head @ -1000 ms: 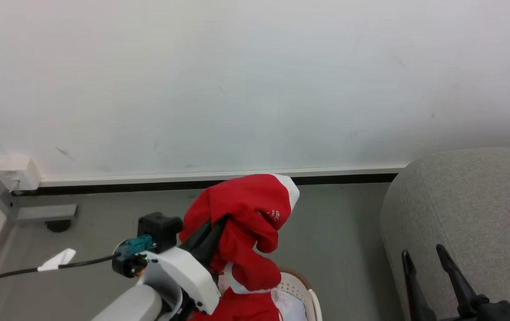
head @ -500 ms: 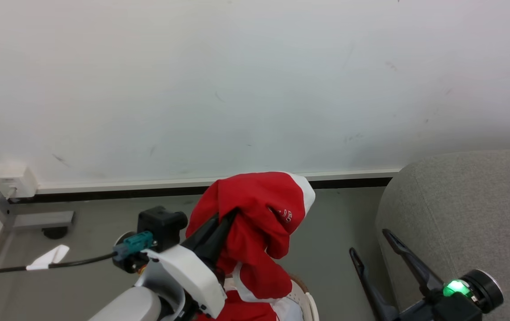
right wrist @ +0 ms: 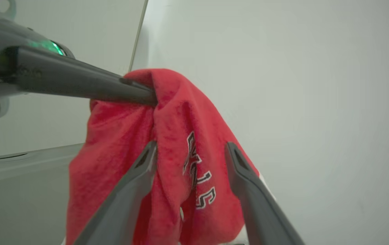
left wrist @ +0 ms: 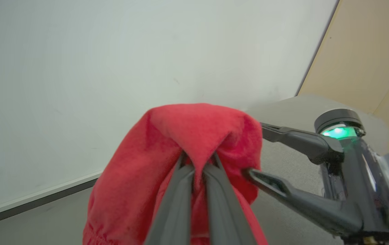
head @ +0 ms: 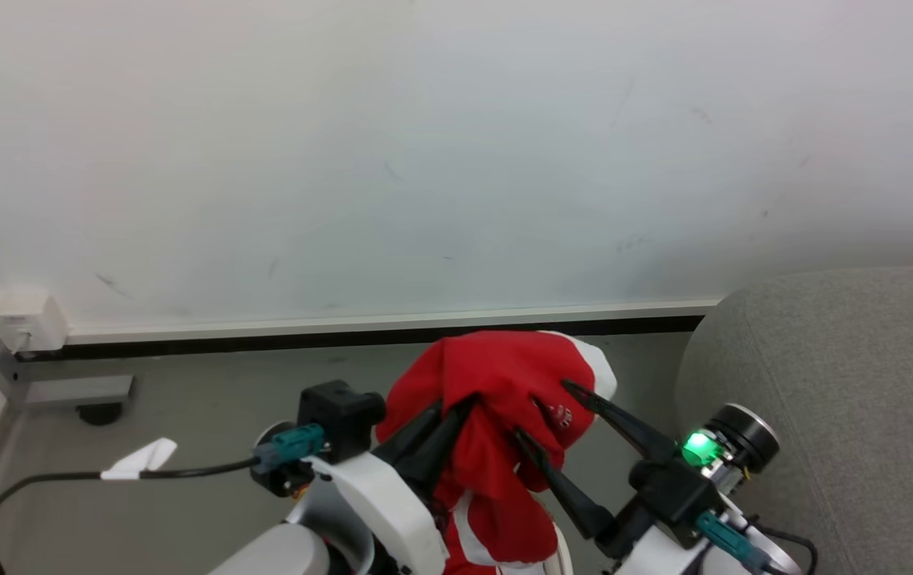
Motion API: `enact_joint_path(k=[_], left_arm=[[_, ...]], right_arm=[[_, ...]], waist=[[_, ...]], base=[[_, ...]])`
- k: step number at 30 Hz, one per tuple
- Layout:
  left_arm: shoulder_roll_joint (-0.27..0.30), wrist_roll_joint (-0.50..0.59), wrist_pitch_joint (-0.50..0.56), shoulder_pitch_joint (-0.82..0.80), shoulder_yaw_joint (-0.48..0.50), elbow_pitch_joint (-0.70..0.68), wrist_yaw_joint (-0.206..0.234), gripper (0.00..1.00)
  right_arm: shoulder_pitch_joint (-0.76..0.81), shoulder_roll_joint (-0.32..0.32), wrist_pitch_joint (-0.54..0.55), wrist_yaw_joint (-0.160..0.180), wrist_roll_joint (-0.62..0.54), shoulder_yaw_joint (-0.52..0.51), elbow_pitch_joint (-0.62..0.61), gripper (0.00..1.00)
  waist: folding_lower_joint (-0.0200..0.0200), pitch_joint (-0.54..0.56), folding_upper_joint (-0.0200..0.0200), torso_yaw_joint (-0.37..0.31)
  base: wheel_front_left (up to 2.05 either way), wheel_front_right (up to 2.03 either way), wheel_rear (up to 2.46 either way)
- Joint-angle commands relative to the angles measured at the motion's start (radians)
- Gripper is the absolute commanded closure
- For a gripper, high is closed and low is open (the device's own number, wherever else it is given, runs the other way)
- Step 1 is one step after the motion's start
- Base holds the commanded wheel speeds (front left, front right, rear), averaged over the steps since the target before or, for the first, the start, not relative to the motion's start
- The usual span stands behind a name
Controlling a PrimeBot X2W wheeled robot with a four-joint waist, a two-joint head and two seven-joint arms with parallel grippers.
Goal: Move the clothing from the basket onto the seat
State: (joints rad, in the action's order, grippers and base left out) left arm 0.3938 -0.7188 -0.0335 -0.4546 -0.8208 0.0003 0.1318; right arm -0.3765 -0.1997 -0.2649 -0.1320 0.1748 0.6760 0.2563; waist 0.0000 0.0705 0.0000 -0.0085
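The red clothing (head: 504, 383) with white trim hangs in the air, pinched at its top fold by my left gripper (head: 456, 409), which is shut on it. In the left wrist view the two fingers meet on the fabric (left wrist: 197, 136). My right gripper (head: 542, 411) is open, and its fingers straddle the lettered side of the garment (right wrist: 197, 112) without closing. A cream sliver of the basket (head: 561, 551) peeks out below the cloth at the bottom edge. The light grey seat (head: 863, 375) rises at the right.
A white wall with a dark baseboard (head: 264, 339) runs behind, above grey floor (head: 208, 399). A wall socket box (head: 21, 319) sits at the far left. My left wrist's black cable (head: 105, 475) trails left over the floor.
My right gripper has swung left from beside the seat to the hanging clothing, still open. The left gripper has carried the clothing a little right and higher.
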Motion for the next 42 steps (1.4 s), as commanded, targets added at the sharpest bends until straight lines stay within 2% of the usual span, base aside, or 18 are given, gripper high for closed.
enact_joint_path(k=[1,8,9,10,18,19,20,21,32,42], left_arm=[[-0.007,0.002,0.002,-0.012,-0.006,0.003,-0.008,1.00],[-0.039,-0.010,0.023,-0.028,-0.045,0.014,-0.042,1.00],[-0.043,-0.011,0.021,-0.030,-0.047,0.017,-0.045,1.00],[-0.044,-0.012,0.020,-0.032,-0.047,0.020,-0.044,1.00],[-0.034,-0.016,0.006,-0.023,-0.040,0.045,-0.035,1.00],[-0.034,-0.012,0.000,-0.022,-0.036,0.048,-0.032,0.73],[-0.033,-0.006,-0.007,-0.021,-0.037,0.052,-0.028,0.26],[-0.033,-0.003,-0.010,-0.018,-0.037,0.056,-0.026,0.00],[-0.050,0.023,-0.073,0.008,-0.055,0.106,-0.029,0.00],[-0.078,0.028,-0.110,0.010,-0.071,0.132,-0.040,0.00]], right_arm=[[-0.033,0.013,0.001,0.002,-0.008,0.009,0.041,0.00],[-0.098,0.094,0.001,0.002,0.013,0.048,0.233,0.00],[-0.105,0.102,0.001,0.002,0.024,0.049,0.250,0.54],[-0.108,0.110,0.001,0.002,0.044,0.049,0.260,1.00],[-0.110,0.126,0.001,0.002,0.116,0.026,0.275,1.00],[-0.107,0.127,0.001,0.002,0.123,0.014,0.272,1.00],[-0.103,0.127,0.001,0.002,0.129,0.005,0.270,1.00],[-0.100,0.127,0.001,0.002,0.136,-0.006,0.267,1.00],[-0.077,0.091,0.001,0.002,0.119,-0.144,0.219,1.00],[-0.062,0.061,0.001,0.002,0.098,-0.196,0.153,1.00]], waist=[[0.0000,-0.001,0.0000,0.003],[0.0000,-0.005,0.0000,0.016],[0.0000,-0.005,0.0000,0.018],[0.0000,-0.005,0.0000,0.019],[0.0000,-0.007,0.0000,0.018],[0.0000,-0.008,0.0000,0.017],[0.0000,-0.008,0.0000,0.016],[0.0000,-0.009,0.0000,0.015],[0.0000,-0.021,0.0000,-0.016],[0.0000,-0.045,0.0000,-0.113]], base=[[0.00,0.00,0.00],[0.00,0.00,0.00],[0.00,0.00,0.00],[0.00,0.00,0.00],[0.00,0.00,0.00],[0.00,0.00,0.00],[0.00,0.00,0.00],[0.00,0.00,0.00],[0.00,0.00,0.00],[0.00,0.00,0.00]])
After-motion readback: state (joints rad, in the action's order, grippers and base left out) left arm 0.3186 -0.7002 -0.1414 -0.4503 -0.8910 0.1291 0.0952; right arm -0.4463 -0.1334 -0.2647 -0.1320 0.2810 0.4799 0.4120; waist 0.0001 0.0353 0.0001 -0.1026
